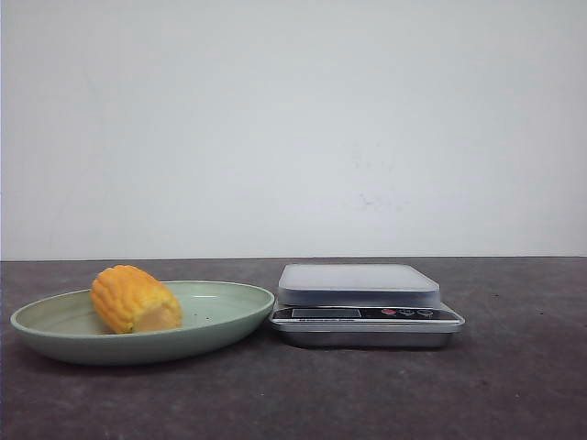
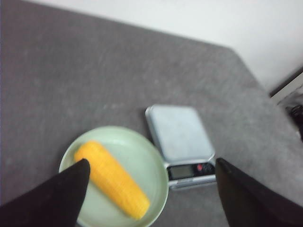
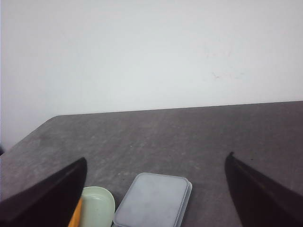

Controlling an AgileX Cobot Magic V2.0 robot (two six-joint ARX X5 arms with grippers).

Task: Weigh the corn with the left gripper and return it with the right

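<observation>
The corn (image 1: 133, 299), a short yellow-orange cob piece with a paler cut end, lies in the green plate (image 1: 220, 328) at the left of the table. A silver kitchen scale (image 1: 359, 285) with an empty grey platform stands just right of the plate. Neither gripper shows in the front view. In the left wrist view my left gripper (image 2: 150, 163) is open and empty, high above the corn (image 2: 113, 179), the plate (image 2: 147, 156) and the scale (image 2: 178, 132). In the right wrist view my right gripper (image 3: 156, 161) is open and empty above the scale (image 3: 154, 199); a sliver of corn (image 3: 75, 215) shows by one finger.
The dark grey table (image 1: 514, 385) runs to a white wall behind. The scale's display and buttons (image 1: 404, 313) face the front. In the left wrist view the table's far corner and edge (image 2: 255, 80) show, with dark clutter beyond it.
</observation>
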